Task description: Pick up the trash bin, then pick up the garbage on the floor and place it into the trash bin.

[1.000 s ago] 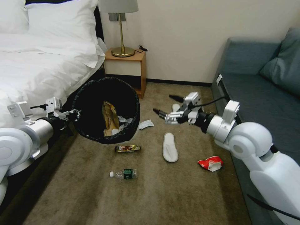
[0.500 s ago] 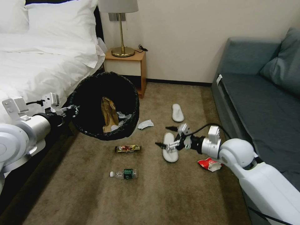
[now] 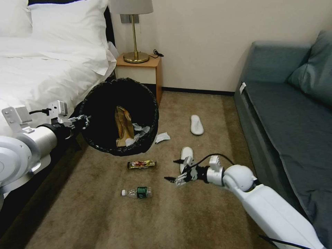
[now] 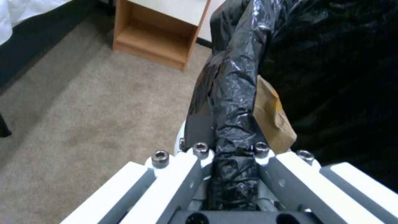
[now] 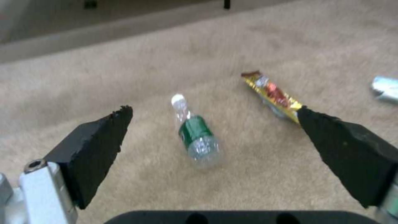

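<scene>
The trash bin (image 3: 103,103), lined with a black bag, hangs tilted above the carpet beside the bed. My left gripper (image 3: 82,122) is shut on its rim (image 4: 236,87). A brown paper bag (image 3: 122,126) and white tissues lie inside it. My right gripper (image 3: 172,169) is open, well above the carpet beside the near white slipper (image 3: 186,153). The clear green-labelled bottle (image 5: 195,137) lies on the floor ahead of the open right gripper (image 5: 213,109), untouched. A gold and red wrapper (image 3: 141,164), a crumpled tissue (image 3: 162,137) and a second slipper (image 3: 196,124) lie on the carpet.
The white bed (image 3: 41,76) runs along the left. A wooden nightstand (image 3: 140,74) with a brass lamp stands against the back wall. The blue-grey sofa (image 3: 287,114) borders the carpet on the right. Open carpet (image 3: 103,221) lies nearer me.
My right arm has dropped and swung toward me and left, from above the far slipper to well above the carpet, short of the bottle. The bin has shifted slightly in the left gripper.
</scene>
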